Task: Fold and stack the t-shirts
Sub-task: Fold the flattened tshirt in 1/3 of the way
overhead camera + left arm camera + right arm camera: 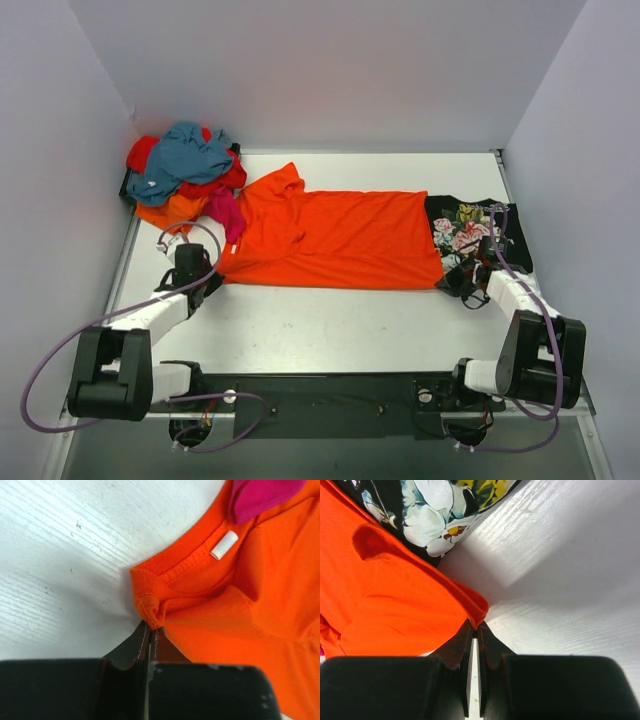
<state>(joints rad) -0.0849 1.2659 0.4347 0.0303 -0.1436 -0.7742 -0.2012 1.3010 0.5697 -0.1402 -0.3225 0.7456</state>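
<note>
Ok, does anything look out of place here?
A magenta shirt trails onto the collar end of the spread orange shirt, whose hem end butts against the black floral shirt.

Right end effector [474, 632] closed on orange t-shirt [395, 600] hem corner, bottom centre; floral shirt [430, 510] upper left; white tabletop [570, 580] right.

two orange shirts [340, 240] [168, 210], one each teal [190, 155], red [143, 152], magenta [228, 212], floral [465, 228]; two arms [150, 315] [515, 295].

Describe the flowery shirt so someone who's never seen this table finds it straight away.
On the white table, look right, just past the spread-out orange t-shirt. The black t-shirt lies there by the right gripper. It alone carries a pink-and-white flower print; the orange one is plain.
</note>
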